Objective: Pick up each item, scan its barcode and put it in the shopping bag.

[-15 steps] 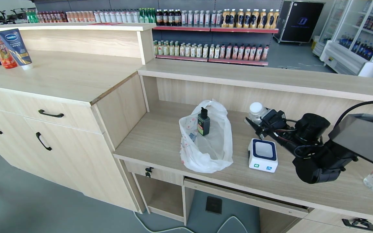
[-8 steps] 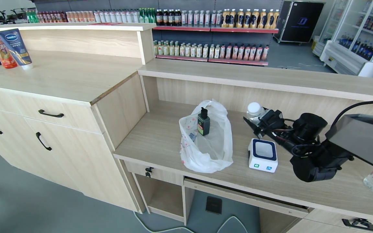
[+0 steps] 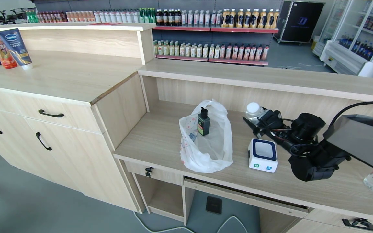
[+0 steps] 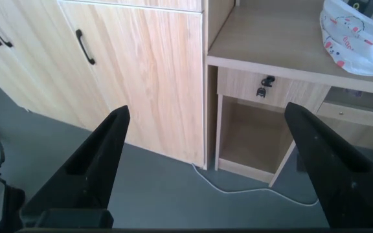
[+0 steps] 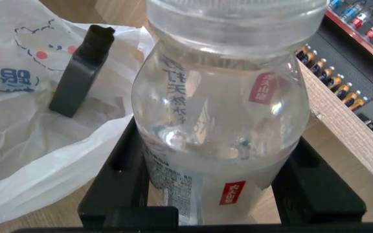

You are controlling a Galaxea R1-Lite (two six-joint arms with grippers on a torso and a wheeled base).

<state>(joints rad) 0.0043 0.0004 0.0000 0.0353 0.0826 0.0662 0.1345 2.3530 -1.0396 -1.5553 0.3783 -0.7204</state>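
While one dark bottle [image 3: 203, 122] is in the shopping bag [image 3: 217, 152], right gripper [image 3: 256, 120] grasps a clear bottle [image 3: 253, 109], seemingly unscanned; left gripper [image 4: 207, 115] released.

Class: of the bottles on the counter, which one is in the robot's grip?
The clear white-capped bottle, between the jaws of the right gripper; the dark bottle stands in the shopping bag.
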